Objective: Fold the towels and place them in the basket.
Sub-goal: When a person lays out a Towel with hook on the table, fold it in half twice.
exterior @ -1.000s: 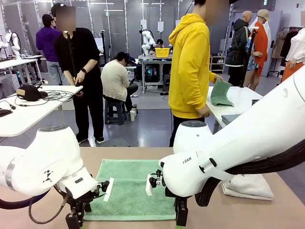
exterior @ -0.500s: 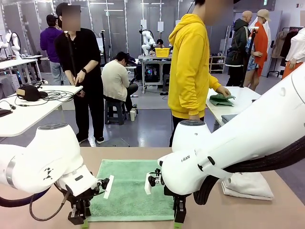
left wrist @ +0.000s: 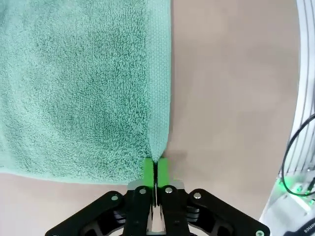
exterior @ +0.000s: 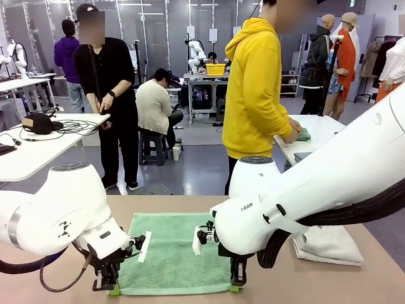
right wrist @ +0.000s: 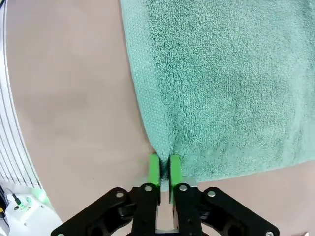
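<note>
While spread flat by the worktop's near edge, green towel: mint terry, looped pile, a smoother woven band down each short side; one layer, unfolded.
Left pincer: down at the towel's near left corner, clamped on it.
Right pincer: down at the near right corner, closed on the cloth there.
Off-white towel: folded into a flat stack towards the worktop's right edge, apart from the green towel, partly behind the right arm.
Left wrist view gives: green pads pressed together, tip of the woven band pinched between; bare tan surface beside the hem.
Right wrist view gives: pads a sliver apart, cloth puckered into the gap; hem curving in towards the grip.
Front view adds: most of the outline of the green towel between both arms; person in a yellow hoodie at the far side, turned to a white worktop, hands on a folded green cloth.
</note>
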